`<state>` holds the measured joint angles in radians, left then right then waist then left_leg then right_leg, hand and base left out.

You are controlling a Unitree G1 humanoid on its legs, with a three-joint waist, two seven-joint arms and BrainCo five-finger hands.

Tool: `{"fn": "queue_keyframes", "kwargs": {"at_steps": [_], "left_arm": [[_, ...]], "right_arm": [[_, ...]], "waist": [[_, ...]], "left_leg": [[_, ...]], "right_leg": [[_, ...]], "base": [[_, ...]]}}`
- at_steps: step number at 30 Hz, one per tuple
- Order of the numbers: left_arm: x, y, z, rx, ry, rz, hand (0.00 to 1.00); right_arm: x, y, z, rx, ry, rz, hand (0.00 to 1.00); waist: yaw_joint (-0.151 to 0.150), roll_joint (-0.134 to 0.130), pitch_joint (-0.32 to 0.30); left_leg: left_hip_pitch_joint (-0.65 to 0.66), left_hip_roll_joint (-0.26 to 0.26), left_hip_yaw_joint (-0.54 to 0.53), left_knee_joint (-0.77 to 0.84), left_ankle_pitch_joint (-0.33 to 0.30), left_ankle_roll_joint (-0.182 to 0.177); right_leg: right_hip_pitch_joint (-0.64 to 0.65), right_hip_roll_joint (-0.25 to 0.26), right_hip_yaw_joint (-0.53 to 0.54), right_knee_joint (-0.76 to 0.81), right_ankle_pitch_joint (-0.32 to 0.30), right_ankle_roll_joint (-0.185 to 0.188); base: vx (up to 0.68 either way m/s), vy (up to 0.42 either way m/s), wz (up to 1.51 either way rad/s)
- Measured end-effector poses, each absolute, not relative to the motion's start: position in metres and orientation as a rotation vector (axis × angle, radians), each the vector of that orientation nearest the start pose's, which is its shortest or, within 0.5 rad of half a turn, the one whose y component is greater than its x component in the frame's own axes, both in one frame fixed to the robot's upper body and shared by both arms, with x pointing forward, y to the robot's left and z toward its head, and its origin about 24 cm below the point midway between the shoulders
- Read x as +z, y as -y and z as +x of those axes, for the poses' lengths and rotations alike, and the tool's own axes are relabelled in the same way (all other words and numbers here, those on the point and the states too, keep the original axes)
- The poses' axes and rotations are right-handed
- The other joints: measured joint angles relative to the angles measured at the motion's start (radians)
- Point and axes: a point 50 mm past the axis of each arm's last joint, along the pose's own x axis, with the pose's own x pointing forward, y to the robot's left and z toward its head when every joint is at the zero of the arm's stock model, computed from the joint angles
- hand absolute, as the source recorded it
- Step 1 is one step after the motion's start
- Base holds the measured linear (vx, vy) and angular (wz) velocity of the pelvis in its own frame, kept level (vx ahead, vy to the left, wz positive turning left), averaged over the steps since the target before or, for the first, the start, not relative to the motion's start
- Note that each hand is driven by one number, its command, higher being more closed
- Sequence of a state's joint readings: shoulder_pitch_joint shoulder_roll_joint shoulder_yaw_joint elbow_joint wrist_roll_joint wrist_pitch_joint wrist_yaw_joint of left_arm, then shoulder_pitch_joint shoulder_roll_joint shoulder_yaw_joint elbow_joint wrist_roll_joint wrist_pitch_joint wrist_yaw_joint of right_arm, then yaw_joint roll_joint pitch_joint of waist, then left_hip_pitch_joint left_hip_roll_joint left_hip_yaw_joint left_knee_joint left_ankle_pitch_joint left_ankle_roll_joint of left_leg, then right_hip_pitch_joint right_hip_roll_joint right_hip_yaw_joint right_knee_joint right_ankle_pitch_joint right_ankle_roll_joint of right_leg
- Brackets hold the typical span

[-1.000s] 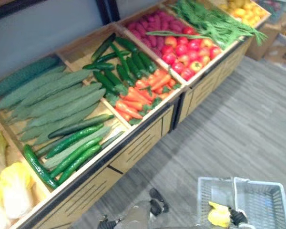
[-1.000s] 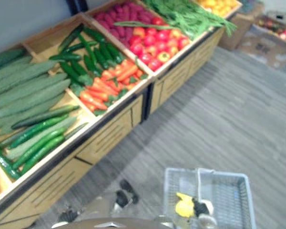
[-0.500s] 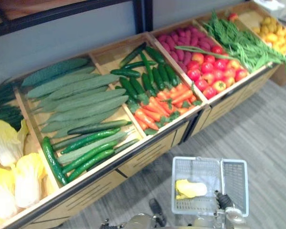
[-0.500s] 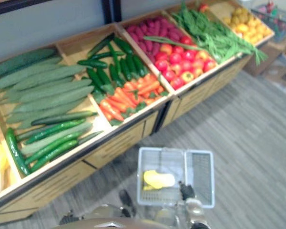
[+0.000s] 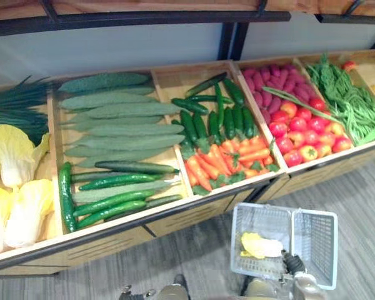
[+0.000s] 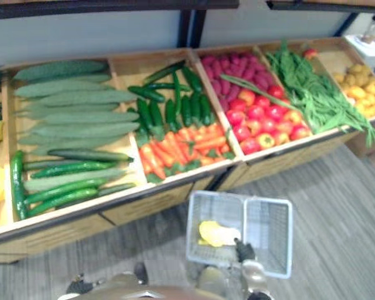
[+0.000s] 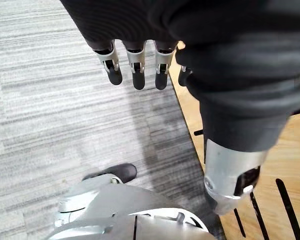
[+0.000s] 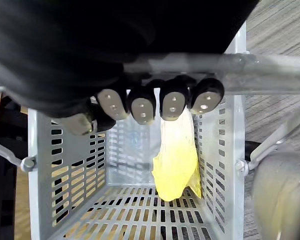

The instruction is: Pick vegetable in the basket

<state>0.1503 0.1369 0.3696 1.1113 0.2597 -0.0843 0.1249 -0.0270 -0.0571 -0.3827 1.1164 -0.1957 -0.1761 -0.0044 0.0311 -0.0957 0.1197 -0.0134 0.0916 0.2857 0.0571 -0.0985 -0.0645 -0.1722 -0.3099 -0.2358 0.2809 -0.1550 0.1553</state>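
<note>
Well, my right hand (image 8: 160,102) curls round the handle (image 8: 275,64) of the basket (image 8: 65,165), my left hand (image 7: 135,60) hangs slack, empty; any swing could spill the leaf (image 8: 177,160).

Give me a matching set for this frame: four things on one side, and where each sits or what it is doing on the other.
1 carrots
2 tomatoes
3 yellow cabbage
4 right hand

A fingers curled round the basket handle
B inside the grey basket
C sharing a bin with the dark cucumbers
D beside the green beans

Pairs: 1-C, 2-D, 3-B, 4-A
</note>
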Motion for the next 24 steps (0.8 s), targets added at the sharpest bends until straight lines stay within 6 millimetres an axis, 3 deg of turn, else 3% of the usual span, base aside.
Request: {"fn": "queue_keyframes", "kwargs": {"at_steps": [1, 2, 3, 4, 6, 7, 9, 11, 17, 19, 21, 23, 24], "left_arm": [[-0.158, -0.254, 0.049, 0.396, -1.173, 0.235, 0.00], [-0.156, -0.260, 0.048, 0.405, -1.174, 0.252, 0.00], [-0.155, -0.263, 0.049, 0.424, -1.172, 0.245, 0.00], [-0.158, -0.257, 0.047, 0.424, -1.178, 0.221, 0.00], [-0.166, -0.235, 0.036, 0.441, -1.227, 0.135, 0.00], [-0.166, -0.233, 0.035, 0.443, -1.231, 0.126, 0.00], [-0.165, -0.233, 0.038, 0.444, -1.219, 0.127, 0.00], [-0.164, -0.236, 0.040, 0.449, -1.207, 0.133, 0.00], [-0.164, -0.234, 0.045, 0.453, -1.199, 0.127, 0.00], [-0.164, -0.232, 0.053, 0.425, -1.184, 0.139, 0.00], [-0.165, -0.227, 0.052, 0.400, -1.190, 0.140, 0.00], [-0.165, -0.225, 0.055, 0.373, -1.185, 0.155, 0.00], [-0.164, -0.225, 0.060, 0.359, -1.169, 0.163, 0.00]], "right_arm": [[-0.148, 0.212, 0.130, -0.252, -0.921, -0.033, 1.00], [-0.150, 0.208, 0.128, -0.246, -0.930, -0.022, 1.00], [-0.152, 0.205, 0.127, -0.236, -0.948, -0.012, 1.00], [-0.151, 0.206, 0.129, -0.228, -0.951, -0.021, 1.00], [-0.148, 0.218, 0.133, -0.213, -0.951, -0.075, 1.00], [-0.148, 0.222, 0.132, -0.217, -0.951, -0.085, 1.00], [-0.148, 0.224, 0.131, -0.199, -0.958, -0.113, 1.00], [-0.149, 0.222, 0.129, -0.185, -0.962, -0.121, 1.00], [-0.151, 0.220, 0.121, -0.185, -0.972, -0.113, 1.00], [-0.152, 0.220, 0.116, -0.201, -0.979, -0.094, 1.00], [-0.153, 0.224, 0.113, -0.208, -0.987, -0.103, 1.00], [-0.154, 0.224, 0.108, -0.220, -1.002, -0.099, 1.00], [-0.155, 0.223, 0.105, -0.221, -1.006, -0.092, 1.00]], "waist": [[0.000, -0.006, -0.004], [-0.003, -0.033, -0.015], [0.002, -0.041, -0.020], [0.006, -0.012, -0.021], [-0.002, 0.060, -0.017], [-0.003, 0.075, -0.019], [-0.005, 0.071, -0.018], [-0.014, 0.058, -0.016], [-0.033, 0.066, -0.023], [-0.031, 0.048, -0.013], [-0.026, 0.054, -0.014], [-0.031, 0.071, -0.014], [-0.028, 0.068, -0.019]], "left_leg": [[0.002, 0.007, -0.016, -0.001, 0.006, -0.014], [0.002, 0.014, -0.045, -0.009, 0.015, -0.043], [0.013, 0.046, -0.057, -0.027, 0.031, -0.081], [0.016, 0.080, -0.051, -0.040, 0.042, -0.097], [0.058, 0.166, -0.034, -0.097, 0.093, -0.139], [0.069, 0.178, -0.026, -0.103, 0.106, -0.144], [0.071, 0.181, 0.007, -0.077, 0.181, -0.137], [0.045, 0.181, 0.015, -0.023, 0.216, -0.132], [0.036, 0.203, 0.102, 0.017, 0.268, -0.106], [0.021, 0.198, 0.105, 0.066, 0.247, -0.116], [0.023, 0.107, 0.011, 0.083, 0.106, -0.113], [0.062, 0.067, 0.032, 0.033, 0.067, -0.068], [0.068, 0.057, 0.029, 0.021, 0.065, -0.067]], "right_leg": [[0.000, 0.002, 0.012, -0.005, 0.013, 0.014], [0.009, -0.001, 0.028, -0.043, 0.137, 0.007], [0.040, 0.028, 0.021, -0.064, 0.089, 0.030], [0.043, 0.065, 0.011, -0.071, 0.088, 0.026], [0.069, 0.158, -0.015, -0.080, 0.062, -0.022], [0.081, 0.173, -0.018, -0.085, 0.058, -0.029], [0.100, 0.181, -0.011, -0.094, 0.046, -0.050], [0.112, 0.177, -0.004, -0.111, 0.041, -0.059], [0.108, 0.220, 0.051, -0.177, 0.055, -0.097], [0.118, 0.219, 0.087, -0.194, 0.067, -0.113], [0.132, 0.203, 0.126, -0.212, 0.082, -0.108], [0.143, 0.217, 0.138, -0.218, 0.088, -0.098], [0.142, 0.214, 0.155, -0.233, 0.100, -0.083]], "base": [[0.20, -0.454, 0.73], [0.21, -0.487, 0.68], [0.21, -0.498, 0.49], [0.18, -0.467, 0.12], [0.18, -0.436, -0.10], [0.16, -0.336, -0.08], [0.09, -0.214, -0.09], [0.06, -0.172, -0.07], [0.04, -0.116, -0.34], [0.03, -0.036, -0.35], [0.01, 0.116, -0.53], [0.01, 0.134, -0.30], [0.01, 0.102, -0.26]]}}
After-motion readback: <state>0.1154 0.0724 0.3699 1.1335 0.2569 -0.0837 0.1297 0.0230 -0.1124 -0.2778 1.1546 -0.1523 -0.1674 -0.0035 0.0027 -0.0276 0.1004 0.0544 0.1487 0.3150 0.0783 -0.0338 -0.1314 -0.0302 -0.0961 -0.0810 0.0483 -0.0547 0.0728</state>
